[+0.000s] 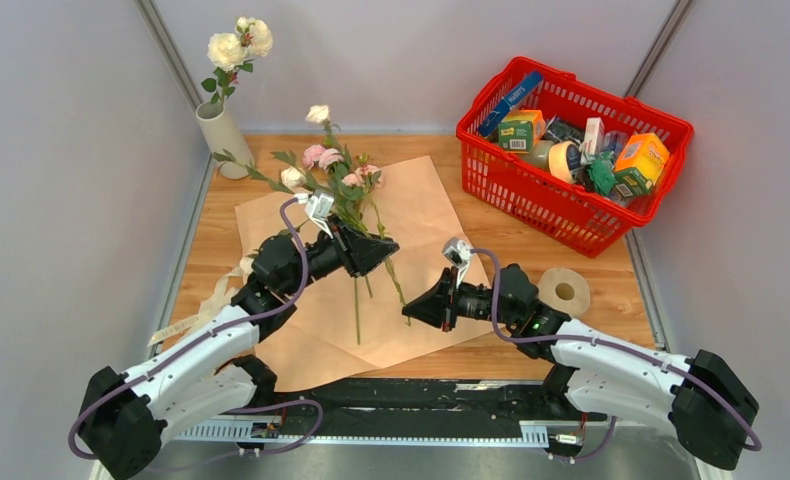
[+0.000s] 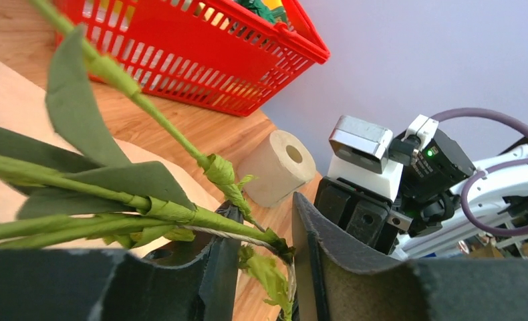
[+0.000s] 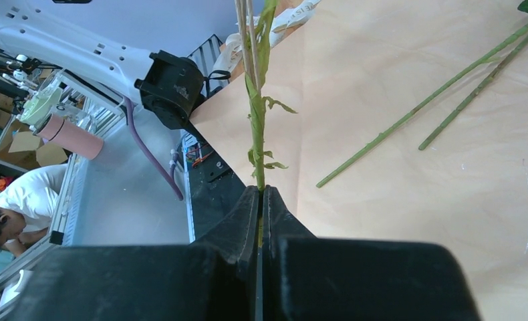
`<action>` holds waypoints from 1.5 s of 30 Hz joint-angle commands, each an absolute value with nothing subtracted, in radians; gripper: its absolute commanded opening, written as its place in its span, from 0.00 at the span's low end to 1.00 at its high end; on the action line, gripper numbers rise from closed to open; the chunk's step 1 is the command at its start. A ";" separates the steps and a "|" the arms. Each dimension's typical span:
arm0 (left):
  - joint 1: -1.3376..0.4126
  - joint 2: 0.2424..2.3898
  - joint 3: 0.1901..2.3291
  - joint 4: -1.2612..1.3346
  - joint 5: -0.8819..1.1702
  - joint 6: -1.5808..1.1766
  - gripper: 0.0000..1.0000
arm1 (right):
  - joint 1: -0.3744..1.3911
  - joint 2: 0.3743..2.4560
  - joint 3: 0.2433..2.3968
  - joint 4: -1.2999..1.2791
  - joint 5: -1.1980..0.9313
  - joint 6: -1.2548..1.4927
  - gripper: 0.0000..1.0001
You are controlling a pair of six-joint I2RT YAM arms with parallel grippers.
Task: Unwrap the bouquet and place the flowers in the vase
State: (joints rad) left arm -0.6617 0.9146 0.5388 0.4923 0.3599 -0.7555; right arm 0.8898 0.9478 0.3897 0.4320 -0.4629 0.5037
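On the wooden table (image 1: 211, 235), peach paper (image 1: 426, 215) between grey walls (image 1: 71, 150)

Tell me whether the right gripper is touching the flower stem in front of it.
Touching. The right wrist view shows the right gripper with its jaws shut on the end of one green flower stem, with no gap on either side.

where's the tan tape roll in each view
top external: tape roll on the table at right, on the near side of the red basket
left wrist: tape roll at centre, below the basket
right wrist: not in it
shared landmark: the peach paper sheet
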 commanded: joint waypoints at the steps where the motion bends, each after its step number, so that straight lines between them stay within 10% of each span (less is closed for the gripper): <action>1: -0.666 0.874 0.617 0.397 0.298 -0.681 0.43 | 0.896 0.963 0.384 0.440 -0.454 0.480 0.00; 4: -0.666 0.868 0.621 0.391 0.296 -0.684 0.43 | 0.896 0.973 0.385 0.453 -0.454 0.482 0.00; 9: -0.666 0.887 0.640 0.385 0.308 -0.683 0.00 | 0.896 0.989 0.387 0.466 -0.448 0.498 0.00; 14: -0.666 0.887 0.644 0.368 0.295 -0.603 0.00 | 0.896 0.996 0.423 0.471 -0.407 0.515 0.03; 20: -0.667 0.856 0.699 0.304 0.215 -0.448 0.00 | 0.893 0.982 0.488 0.394 -0.241 0.528 0.50; 30: -0.663 0.865 0.896 0.098 -0.145 -0.126 0.00 | 0.893 0.836 0.462 0.292 -0.138 0.505 0.98; 45: -0.177 1.092 1.107 0.325 -0.295 -0.115 0.00 | 0.891 0.669 0.413 0.193 -0.055 0.465 1.00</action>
State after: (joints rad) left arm -0.2832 1.0130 1.0138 0.2146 -0.2737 -0.0952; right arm 0.8898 0.7097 0.4202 0.1993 -0.0788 0.4946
